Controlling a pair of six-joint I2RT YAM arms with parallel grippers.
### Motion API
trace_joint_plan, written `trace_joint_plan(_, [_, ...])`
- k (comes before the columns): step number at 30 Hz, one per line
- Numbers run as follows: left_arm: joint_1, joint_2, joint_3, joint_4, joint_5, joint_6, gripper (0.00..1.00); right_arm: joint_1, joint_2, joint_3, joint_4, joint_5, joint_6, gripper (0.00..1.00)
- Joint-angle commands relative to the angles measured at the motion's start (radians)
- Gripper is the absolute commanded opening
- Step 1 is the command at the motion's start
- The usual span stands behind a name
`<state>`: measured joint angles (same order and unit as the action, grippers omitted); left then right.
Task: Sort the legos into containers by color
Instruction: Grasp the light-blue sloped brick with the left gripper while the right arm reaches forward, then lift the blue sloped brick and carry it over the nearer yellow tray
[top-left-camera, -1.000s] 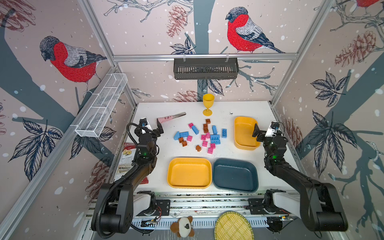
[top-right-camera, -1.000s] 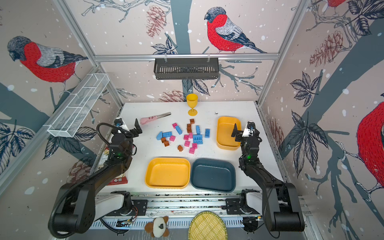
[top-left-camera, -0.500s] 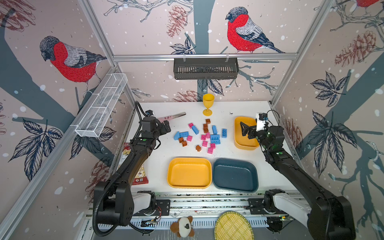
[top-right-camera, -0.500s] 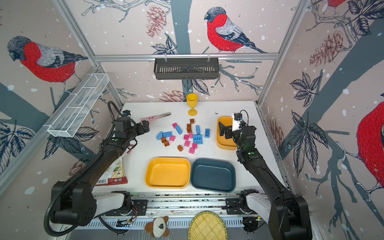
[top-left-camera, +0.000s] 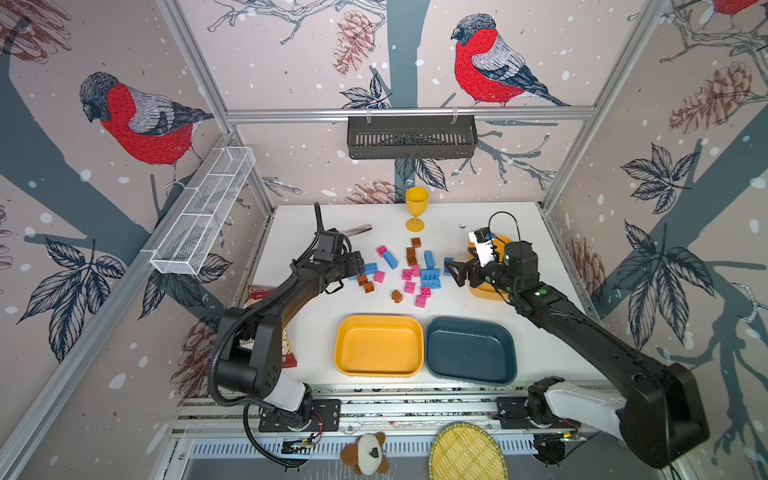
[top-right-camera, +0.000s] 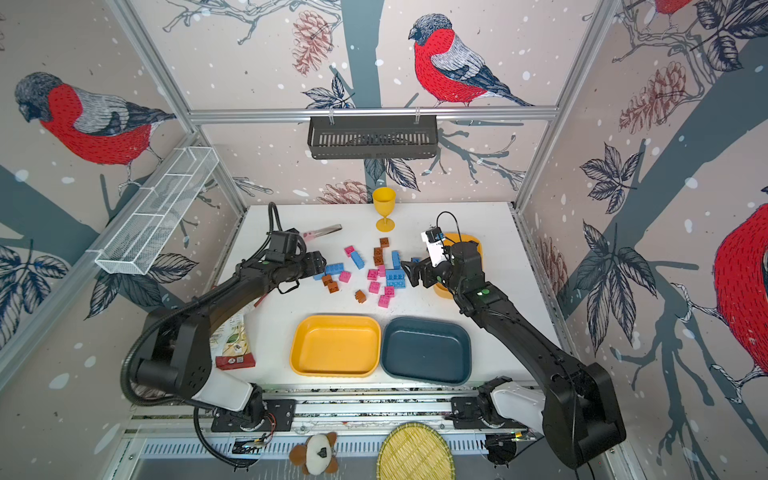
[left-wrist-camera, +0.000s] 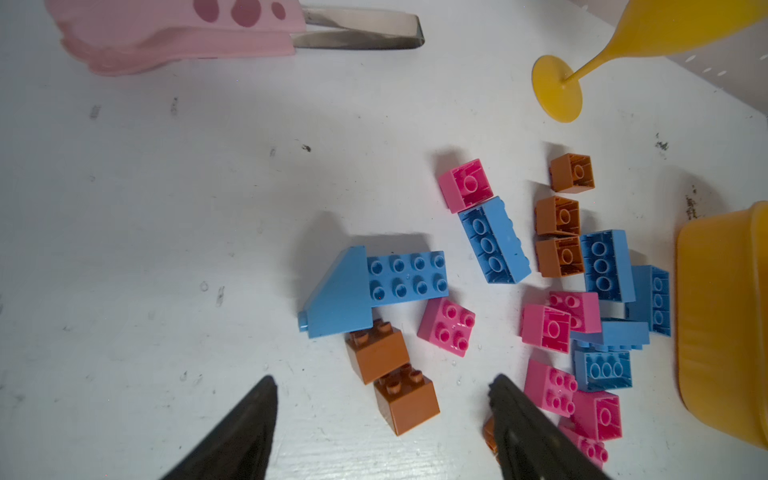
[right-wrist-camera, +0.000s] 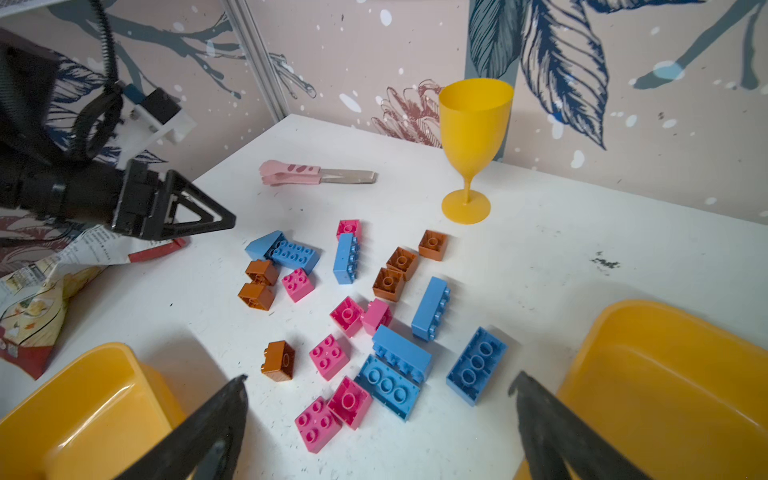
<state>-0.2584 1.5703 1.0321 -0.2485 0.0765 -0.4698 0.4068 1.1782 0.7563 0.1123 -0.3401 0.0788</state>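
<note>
Left end effector (left-wrist-camera: 382, 379) parted and empty over the table (left-wrist-camera: 145, 249), nearer than the equally wide-open, empty right end effector (right-wrist-camera: 379, 377) to two touching brown-orange legos (left-wrist-camera: 376, 353) just ahead, in line with its gap, paired along its reach, beside the blue wedge (left-wrist-camera: 338, 299).

— How do the arms stand?
— The left arm (top-left-camera: 291, 291) and the right arm (top-left-camera: 582, 328) each reach forward from the base, bent inward toward the middle.
— And the grippers?
— The left gripper (top-left-camera: 354, 266) points rightward, the right gripper (top-left-camera: 456, 272) leftward, well apart. Both have their jaws parted, gripping nothing.
</note>
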Motion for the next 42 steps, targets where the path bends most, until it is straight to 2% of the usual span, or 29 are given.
trace_joint_plan(1, [-0.005,0.08,0.076,-0.112,-0.058,0.009,0.76,0.019,0.015,0.015,-0.022,-0.003,-0.003,1.0])
trace_joint_plan(8, [-0.016,0.173,0.075,-0.077,-0.108,-0.016,0.7,0.03,0.026,0.015,-0.041,-0.002,-0.008,0.99])
trace_joint_plan(17, [-0.018,0.226,0.07,-0.04,-0.145,-0.036,0.62,0.03,0.046,0.014,-0.059,0.003,-0.019,0.99])
trace_joint_plan(25, [-0.016,0.27,0.123,-0.08,-0.206,-0.024,0.55,0.03,0.067,0.025,-0.077,0.004,-0.022,0.99])
trace_joint_plan(35, [-0.018,0.306,0.148,-0.093,-0.208,-0.014,0.54,0.029,0.07,0.029,-0.079,0.007,-0.027,0.99])
trace_joint_plan(40, [-0.014,0.314,0.152,-0.092,-0.218,-0.006,0.43,0.029,0.07,0.026,-0.083,0.006,-0.024,0.99])
trace_joint_plan(42, [-0.015,0.322,0.154,-0.097,-0.216,-0.002,0.41,0.029,0.07,0.024,-0.083,0.004,-0.024,0.99])
